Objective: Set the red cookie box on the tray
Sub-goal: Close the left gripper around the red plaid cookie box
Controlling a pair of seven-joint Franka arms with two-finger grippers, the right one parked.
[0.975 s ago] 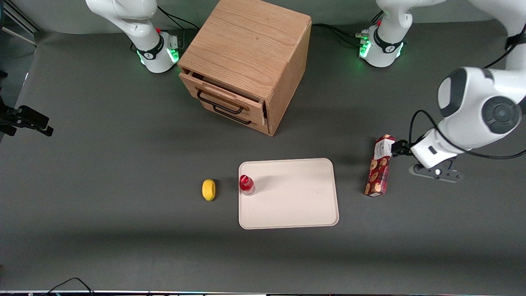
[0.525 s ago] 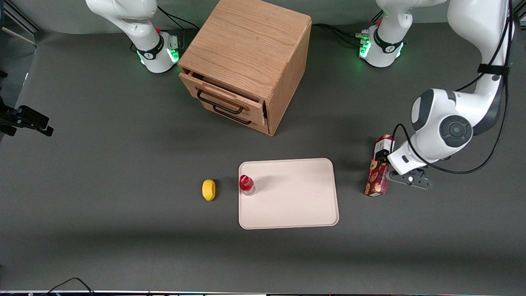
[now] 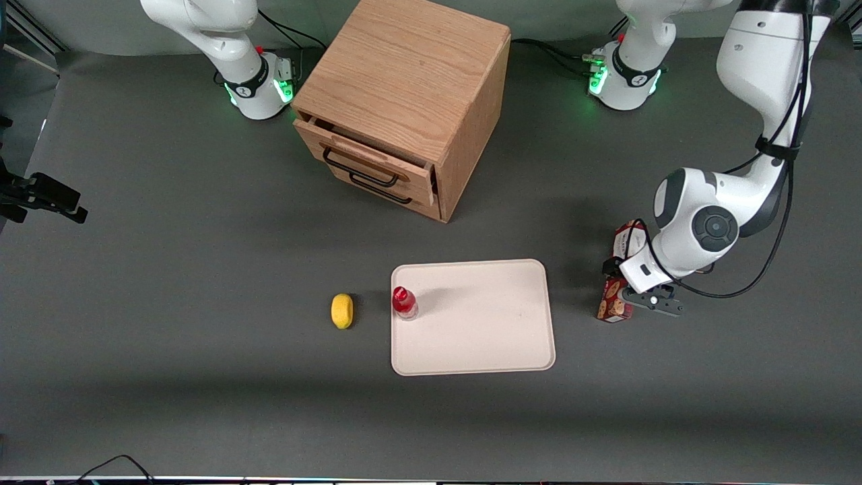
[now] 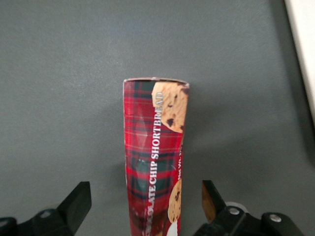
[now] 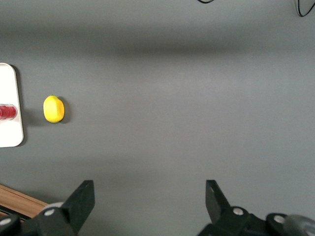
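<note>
The red cookie box (image 3: 612, 307) lies flat on the dark table, beside the tray (image 3: 485, 337), toward the working arm's end. Its white label end (image 3: 627, 237) is farther from the front camera. The cream-white tray carries only a small bottle. My left gripper (image 3: 619, 275) hangs over the middle of the box and hides that part. In the left wrist view the box (image 4: 155, 147) runs lengthwise between the two spread fingers (image 4: 78, 202). The gripper (image 4: 145, 201) is open and neither finger touches the carton. A strip of the tray's rim (image 4: 305, 44) shows there too.
A small red-capped bottle (image 3: 404, 302) stands on the tray's edge nearest the parked arm. A yellow lemon-like object (image 3: 342, 310) lies on the table beside it. A wooden drawer cabinet (image 3: 404, 101) stands farther from the front camera, its top drawer slightly open.
The left arm has come down over the middle of the box, and the gripper now straddles it. The box, tray and bottle have not moved.
</note>
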